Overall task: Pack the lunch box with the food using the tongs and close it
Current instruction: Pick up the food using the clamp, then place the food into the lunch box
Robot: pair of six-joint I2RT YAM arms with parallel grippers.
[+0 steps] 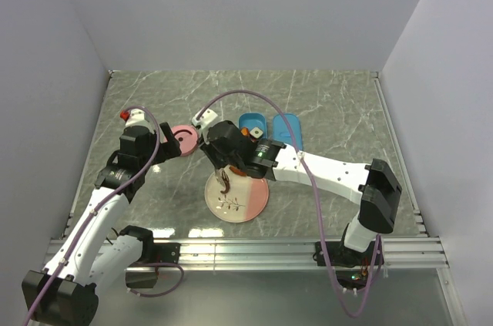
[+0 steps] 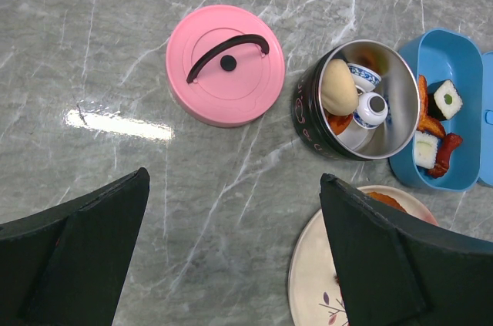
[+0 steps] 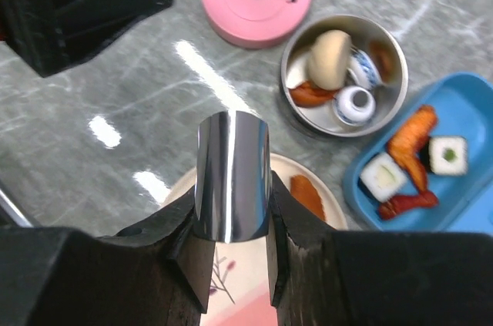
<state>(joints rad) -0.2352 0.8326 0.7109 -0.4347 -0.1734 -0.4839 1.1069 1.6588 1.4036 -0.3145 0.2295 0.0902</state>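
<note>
My right gripper [image 3: 233,206] is shut on the tongs [image 3: 231,172], a shiny silver strip standing up between its black fingers, above the plate [image 3: 181,187]. One orange shrimp [image 3: 306,195] lies on that plate. The blue lunch box [image 3: 471,114] stands open and holds sushi squares [image 3: 383,176], a shrimp [image 3: 408,137] and a red sausage [image 3: 408,203]. A beige bun [image 3: 330,58] sits in a round steel tin [image 3: 286,56]. My left gripper [image 2: 235,179] hangs open over bare table, left of the plate [image 2: 308,264], with nothing between its fingers.
A pink round lid [image 2: 226,64] with a black handle lies left of the tin [image 2: 308,110]. The blue box's lid [image 1: 289,132] lies beside the box [image 1: 253,122] at the back. White walls close in the table on three sides.
</note>
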